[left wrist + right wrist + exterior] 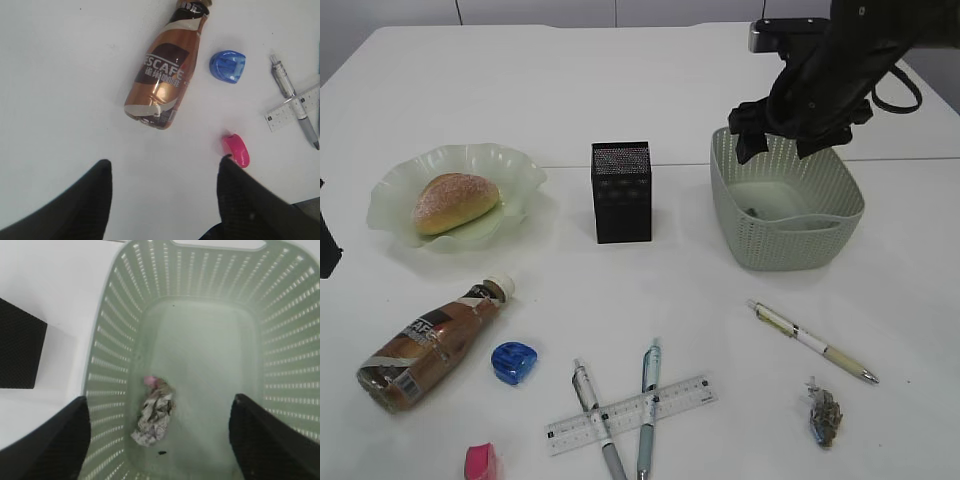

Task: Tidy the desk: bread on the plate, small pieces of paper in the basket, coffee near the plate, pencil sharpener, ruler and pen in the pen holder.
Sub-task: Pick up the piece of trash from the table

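Right gripper (159, 440) spread above basket (115, 330) rim — crumpled paper (154, 415) inside, untouched.

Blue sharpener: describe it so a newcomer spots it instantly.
Start at the coffee bottle lying on its side at the table's front left. Just right of its neck sits the blue sharpener, small and rounded. The other sharpener, nearer the front edge, is pink.

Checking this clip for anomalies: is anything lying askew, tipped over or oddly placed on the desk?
The coffee bottle lies on its side, apart from the plate. The ruler rests across two pens, forming a crossed pile. One crumpled paper remains outside the basket.
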Action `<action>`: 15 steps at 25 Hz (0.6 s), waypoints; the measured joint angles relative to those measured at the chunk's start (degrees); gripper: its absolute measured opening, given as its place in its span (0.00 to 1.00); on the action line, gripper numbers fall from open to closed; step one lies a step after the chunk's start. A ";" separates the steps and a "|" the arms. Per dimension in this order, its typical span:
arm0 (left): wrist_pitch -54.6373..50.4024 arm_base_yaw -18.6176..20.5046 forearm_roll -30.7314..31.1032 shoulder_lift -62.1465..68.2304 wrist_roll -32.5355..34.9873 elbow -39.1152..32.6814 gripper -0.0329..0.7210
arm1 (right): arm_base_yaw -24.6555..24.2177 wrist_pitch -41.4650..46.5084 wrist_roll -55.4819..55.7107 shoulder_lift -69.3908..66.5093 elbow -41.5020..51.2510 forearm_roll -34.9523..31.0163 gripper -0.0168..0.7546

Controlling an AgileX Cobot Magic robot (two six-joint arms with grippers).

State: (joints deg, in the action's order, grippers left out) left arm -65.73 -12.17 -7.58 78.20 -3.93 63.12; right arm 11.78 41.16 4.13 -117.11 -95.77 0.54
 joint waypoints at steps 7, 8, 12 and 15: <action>0.00 0.00 0.00 0.00 0.00 0.00 0.67 | 0.00 13.20 0.25 0.37 -3.30 -0.14 0.78; 0.00 0.00 0.00 0.00 0.00 0.00 0.67 | 0.00 14.84 0.25 0.61 -3.30 -0.54 0.77; 0.00 0.00 0.00 0.00 0.00 0.00 0.67 | 0.00 19.67 -0.80 3.88 -1.06 -1.88 0.76; 0.00 0.00 0.00 0.00 0.00 -0.09 0.67 | 0.00 20.24 -1.89 8.39 4.25 -3.24 0.76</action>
State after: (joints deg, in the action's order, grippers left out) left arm -65.73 -12.17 -7.58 78.20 -3.93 63.03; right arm 11.78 61.40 2.24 -108.71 -91.52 -2.69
